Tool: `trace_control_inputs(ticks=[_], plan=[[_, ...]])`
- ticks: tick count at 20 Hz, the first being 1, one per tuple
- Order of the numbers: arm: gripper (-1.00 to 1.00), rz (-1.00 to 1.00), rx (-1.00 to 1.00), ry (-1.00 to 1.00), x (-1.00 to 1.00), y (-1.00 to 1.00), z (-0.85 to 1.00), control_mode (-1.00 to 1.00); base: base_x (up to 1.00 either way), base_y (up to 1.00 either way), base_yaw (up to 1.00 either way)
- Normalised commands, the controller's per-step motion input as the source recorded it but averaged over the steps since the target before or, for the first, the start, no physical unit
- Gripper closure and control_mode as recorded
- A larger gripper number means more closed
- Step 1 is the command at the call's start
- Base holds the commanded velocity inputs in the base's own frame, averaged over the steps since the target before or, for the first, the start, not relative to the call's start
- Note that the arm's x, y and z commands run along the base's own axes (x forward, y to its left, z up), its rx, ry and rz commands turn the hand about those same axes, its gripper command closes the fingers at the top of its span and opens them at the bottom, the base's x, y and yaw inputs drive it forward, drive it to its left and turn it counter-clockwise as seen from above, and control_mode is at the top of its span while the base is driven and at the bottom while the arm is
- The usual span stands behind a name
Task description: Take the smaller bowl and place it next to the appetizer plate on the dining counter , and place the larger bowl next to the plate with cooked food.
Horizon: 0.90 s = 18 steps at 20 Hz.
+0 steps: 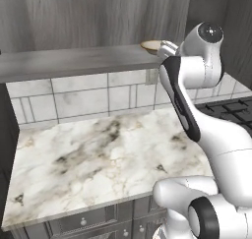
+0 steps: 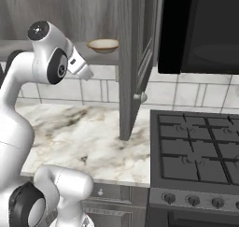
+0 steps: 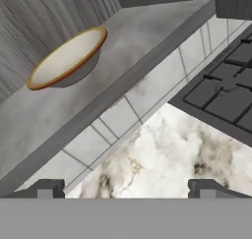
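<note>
Sitting on a grey shelf (image 3: 44,120) in the upper left of the hand view, the smaller bowl (image 3: 66,58) shows a pale inside and a brown rim, and rests upright with nothing touching it; the same bowl appears at the top centre of the left base view (image 1: 150,45), partly behind the arm's wrist, and in the upper middle of the right base view (image 2: 103,45), just left of an open grey cabinet door (image 2: 135,58). The gripper (image 3: 127,186) stands with its jaws spread wide and nothing between them; its two dark fingertips (image 3: 47,188) rise at the bottom of the hand view, well apart from the bowl, over white tiles (image 3: 93,144) and a marble worktop (image 3: 162,159); in the base views the fingers themselves are hard to make out, perhaps hidden by the wrist. Below the shelf, the veined marble worktop (image 1: 88,159) fills the middle of the left base view; a dark gas hob (image 2: 196,146) lies at the lower right of the right base view, beside the worktop, with a black microwave-like unit (image 2: 200,30) above it.
</note>
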Motion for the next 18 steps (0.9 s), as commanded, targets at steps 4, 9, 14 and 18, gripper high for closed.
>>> trace_control_inputs(ticks=[4,9,14,18], plan=[[-1.0,0.0,0.0,0.0,0.14,-0.02,0.25,-1.0,0.0,0.0,0.0],[-1.0,0.0,0.0,0.0,0.26,-0.11,0.07,-1.0,0.0,0.0,0.0],[-1.0,0.0,0.0,0.0,0.35,-0.14,0.0,-1.0,0.0,0.0,0.0],[-1.0,0.0,0.0,0.0,0.44,-0.13,0.0,-1.0,0.0,0.0,0.0]])
